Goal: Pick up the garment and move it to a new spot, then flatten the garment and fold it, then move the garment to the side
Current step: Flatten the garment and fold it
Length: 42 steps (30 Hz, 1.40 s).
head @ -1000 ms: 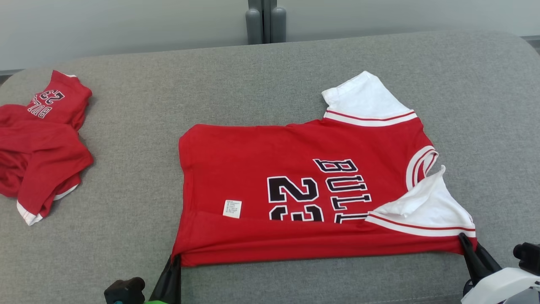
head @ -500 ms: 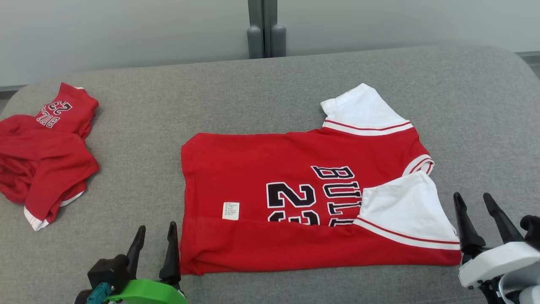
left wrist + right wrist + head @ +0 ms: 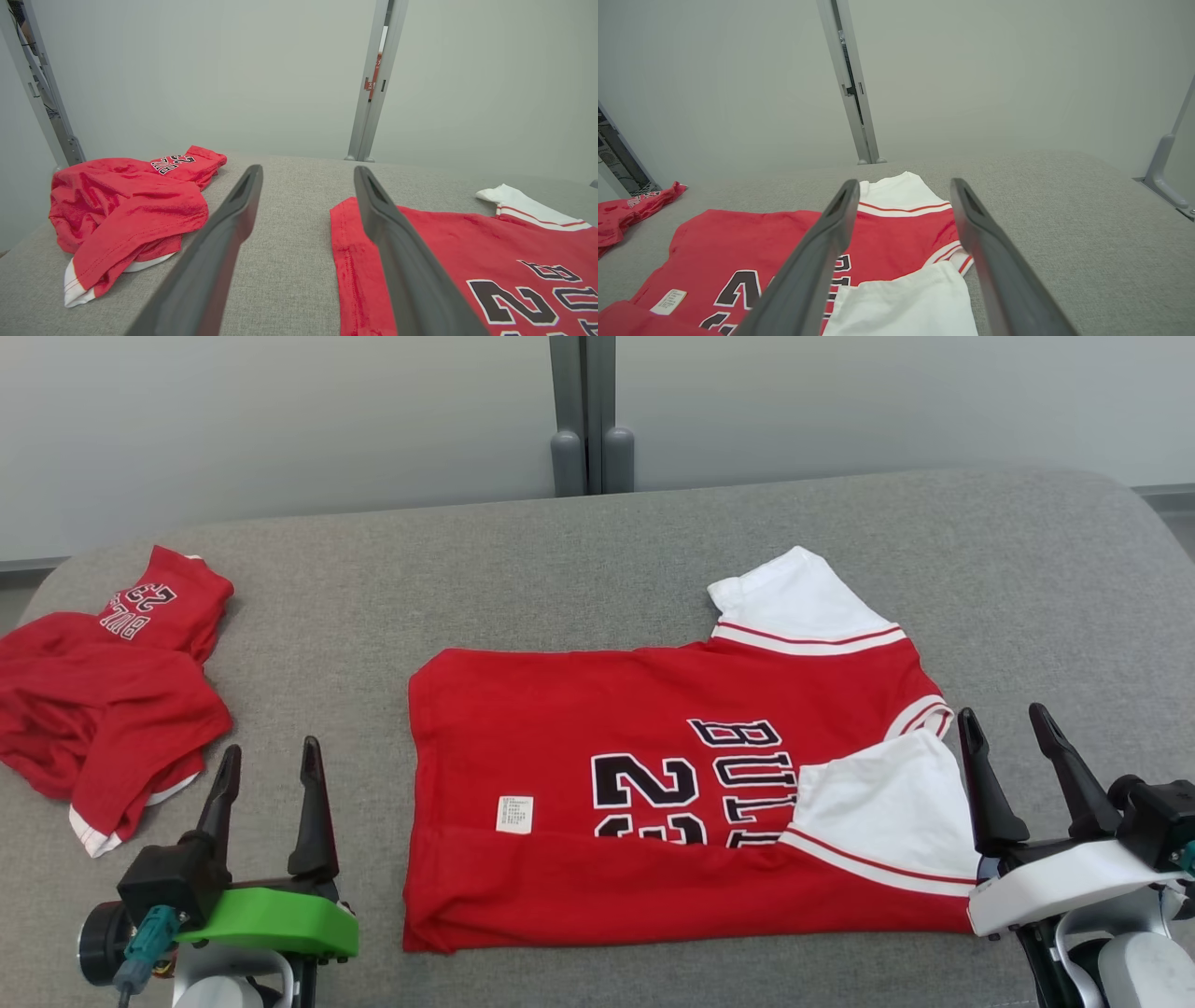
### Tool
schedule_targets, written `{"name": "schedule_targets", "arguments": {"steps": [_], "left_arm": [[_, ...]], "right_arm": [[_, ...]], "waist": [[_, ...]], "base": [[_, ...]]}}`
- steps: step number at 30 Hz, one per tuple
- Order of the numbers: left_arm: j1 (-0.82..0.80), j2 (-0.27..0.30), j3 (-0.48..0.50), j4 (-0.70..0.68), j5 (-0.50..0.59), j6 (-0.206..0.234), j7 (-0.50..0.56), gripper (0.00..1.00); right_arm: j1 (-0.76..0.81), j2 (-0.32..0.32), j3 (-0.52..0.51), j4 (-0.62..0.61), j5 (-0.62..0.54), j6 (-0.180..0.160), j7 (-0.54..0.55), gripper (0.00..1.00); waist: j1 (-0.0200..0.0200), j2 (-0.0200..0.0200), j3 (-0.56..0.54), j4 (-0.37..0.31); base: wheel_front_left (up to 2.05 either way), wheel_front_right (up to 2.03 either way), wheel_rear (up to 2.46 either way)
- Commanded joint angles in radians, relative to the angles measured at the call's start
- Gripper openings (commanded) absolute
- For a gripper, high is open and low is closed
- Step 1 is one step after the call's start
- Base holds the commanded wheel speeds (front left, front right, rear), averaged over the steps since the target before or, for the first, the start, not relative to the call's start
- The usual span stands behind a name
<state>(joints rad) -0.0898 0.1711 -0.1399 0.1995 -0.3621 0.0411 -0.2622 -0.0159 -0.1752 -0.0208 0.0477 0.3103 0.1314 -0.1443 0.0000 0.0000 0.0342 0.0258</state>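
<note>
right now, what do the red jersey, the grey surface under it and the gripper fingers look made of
Red jersey: soft matte knit, likely cotton or polyester; it creases at the fold, hems stitched. Grey surface: flecked woven upholstery cloth, matte. Gripper fingers: smooth dark matte plastic or rubber; cannot tell which.

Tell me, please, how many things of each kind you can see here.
Jerseys: 2, the flat jersey and the crumpled jersey
End effectors: 2, the left end effector and the right end effector
Total: 4
</note>
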Motion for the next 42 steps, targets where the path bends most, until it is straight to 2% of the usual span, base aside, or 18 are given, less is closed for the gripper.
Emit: {"name": "schedule_targets", "arguments": {"steps": [1,15,27,42], "left_arm": [[-0.004,0.011,0.010,-0.007,0.007,-0.001,-0.003,1.00],[0.076,0.035,0.047,-0.038,0.031,-0.060,-0.003,1.00],[0.106,0.022,0.076,-0.030,0.044,-0.082,-0.003,1.00],[0.110,0.004,0.089,-0.010,0.064,-0.099,-0.003,1.00]], "right_arm": [[-0.007,0.003,-0.003,-0.005,-0.009,-0.002,-0.009,1.00],[0.048,0.020,-0.044,-0.012,-0.044,-0.002,-0.035,1.00],[0.133,0.013,-0.063,-0.019,-0.060,-0.002,-0.030,1.00],[0.141,0.018,-0.053,-0.016,-0.068,-0.002,-0.016,1.00]], "waist": [[0.0000,0.0000,-0.010,0.001],[0.0000,0.0000,-0.051,0.036],[0.0000,0.0000,-0.073,0.057],[0.0000,0.0000,-0.082,0.052]], "base": [[0.00,0.00,0.00],[0.00,0.00,0.00],[0.00,0.00,0.00],[0.00,0.00,0.00]]}}
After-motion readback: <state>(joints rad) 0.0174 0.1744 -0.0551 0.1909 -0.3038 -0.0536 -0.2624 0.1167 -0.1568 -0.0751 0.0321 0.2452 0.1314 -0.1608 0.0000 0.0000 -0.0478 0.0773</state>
